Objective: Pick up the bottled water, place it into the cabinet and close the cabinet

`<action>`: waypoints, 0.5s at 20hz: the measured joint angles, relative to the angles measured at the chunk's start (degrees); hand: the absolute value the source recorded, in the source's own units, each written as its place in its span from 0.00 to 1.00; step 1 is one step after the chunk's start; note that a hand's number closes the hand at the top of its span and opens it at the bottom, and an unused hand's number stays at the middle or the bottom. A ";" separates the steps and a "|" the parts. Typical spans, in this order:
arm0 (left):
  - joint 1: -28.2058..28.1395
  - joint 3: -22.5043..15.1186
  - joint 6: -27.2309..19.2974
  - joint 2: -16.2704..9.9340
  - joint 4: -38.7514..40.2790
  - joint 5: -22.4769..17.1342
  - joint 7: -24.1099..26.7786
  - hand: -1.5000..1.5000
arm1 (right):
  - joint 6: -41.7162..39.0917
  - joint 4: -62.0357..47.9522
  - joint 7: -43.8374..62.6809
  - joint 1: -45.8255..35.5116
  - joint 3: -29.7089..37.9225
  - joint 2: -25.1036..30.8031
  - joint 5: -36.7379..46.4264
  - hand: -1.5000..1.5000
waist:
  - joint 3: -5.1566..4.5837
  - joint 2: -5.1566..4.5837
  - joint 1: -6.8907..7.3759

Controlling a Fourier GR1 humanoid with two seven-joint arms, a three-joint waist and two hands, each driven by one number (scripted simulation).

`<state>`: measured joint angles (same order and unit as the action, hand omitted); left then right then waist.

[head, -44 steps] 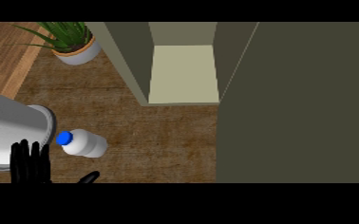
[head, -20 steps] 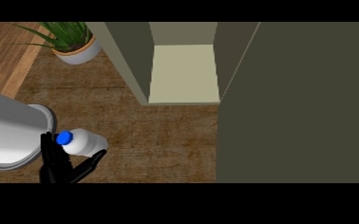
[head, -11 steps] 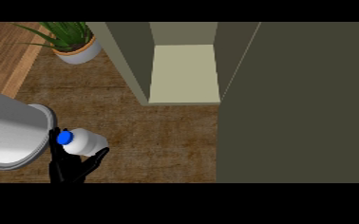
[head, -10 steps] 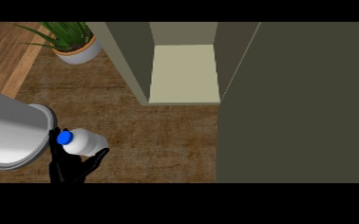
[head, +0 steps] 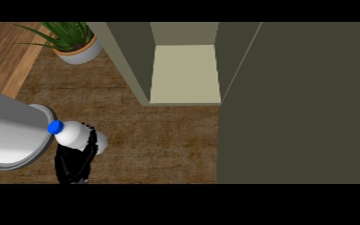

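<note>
Left hand (head: 72, 164) enters at lower left of the head view, black fingers curled up around the bottled water (head: 82, 136); a thin dark finger crosses the bottle's body, so the hand is closed on it. The palm and wrist are cut by the lower edge and partly hidden under the bottle; how much of the far side is wrapped cannot be made out. The bottle lies tilted, blue cap (head: 55, 127) pointing up-left, white body toward the lower right; whether it rests on the counter or is lifted clear cannot be told. The cap touches or overlaps the outline of the grey object (head: 20, 133), a large rounded shape cut off by the left edge. The right hand does not show. The counter (head: 162, 138) is dark brown wood grain; a lighter wooden strip (head: 15, 52) runs along the upper left. A potted plant (head: 72, 42) stands at the upper left, its leaves cropped at the top. The cabinet (head: 184, 71) sits up and to the right of the bottle, well apart from it, with a pale shelf floor visible between olive walls. The open cabinet door (head: 288, 100) fills the right side and hides whatever lies behind it. Bare counter lies between the bottle and the cabinet opening.
</note>
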<state>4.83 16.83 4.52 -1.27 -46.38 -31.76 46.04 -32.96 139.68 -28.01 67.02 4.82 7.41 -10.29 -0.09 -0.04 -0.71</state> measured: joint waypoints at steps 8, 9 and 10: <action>1.92 -0.03 -2.53 0.21 -1.34 0.54 2.56 1.00 | -0.06 -0.17 -0.08 -0.26 0.26 -0.33 -0.09 0.00 | 0.03 0.06 0.14; 2.16 -0.67 -1.98 -0.04 -1.07 1.20 2.75 1.00 | -0.09 -0.18 -0.21 -0.12 0.14 -0.43 -0.10 0.00 | 0.03 0.06 0.05; 2.41 -1.85 -1.48 0.01 -1.47 2.10 2.64 1.00 | -0.01 -0.33 -0.15 -0.68 0.32 -0.28 -0.11 0.00 | 0.04 0.06 0.11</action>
<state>7.24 14.98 3.04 -1.26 -47.85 -29.66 48.68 -32.97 139.35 -28.17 66.34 5.15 7.13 -10.40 -0.05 0.01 -0.60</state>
